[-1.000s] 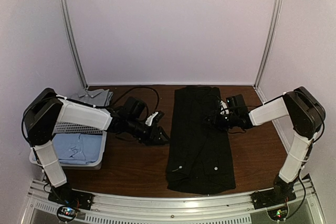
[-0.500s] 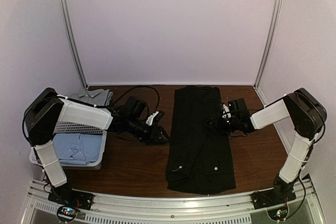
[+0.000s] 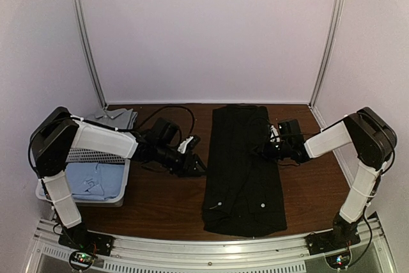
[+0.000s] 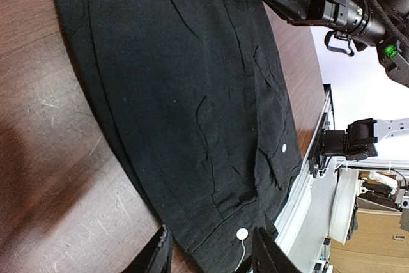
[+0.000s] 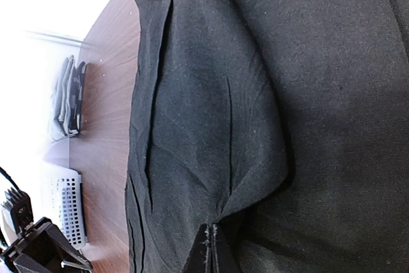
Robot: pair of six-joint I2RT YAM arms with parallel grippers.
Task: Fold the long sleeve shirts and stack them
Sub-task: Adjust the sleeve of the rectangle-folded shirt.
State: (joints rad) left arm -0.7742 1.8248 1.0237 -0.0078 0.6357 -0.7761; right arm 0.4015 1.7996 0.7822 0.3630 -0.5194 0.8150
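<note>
A long black shirt (image 3: pixel 239 171) lies folded lengthwise on the brown table, its hem towards the arms. My right gripper (image 3: pixel 269 148) sits at its right edge, shut on a pinch of the black cloth (image 5: pixel 211 126) that puckers up into the closed fingertips (image 5: pixel 211 247). My left gripper (image 3: pixel 193 162) hovers just left of the shirt, open. In its own view the two fingers (image 4: pixel 155 254) stand apart over the shirt's hem (image 4: pixel 185 94), holding nothing. A light blue shirt (image 3: pixel 92 180) lies in the basket. A greyish shirt (image 3: pixel 118 118) lies folded at the back left.
The white lattice basket (image 3: pixel 89 155) stands at the left, under the left arm. A black cable (image 3: pixel 172 109) loops on the table behind the left gripper. White walls with metal posts close the back and sides. A metal rail (image 3: pixel 204 247) runs along the near edge.
The right gripper has shifted slightly right to the shirt's edge and closed on the black cloth. The left arm has not moved.
</note>
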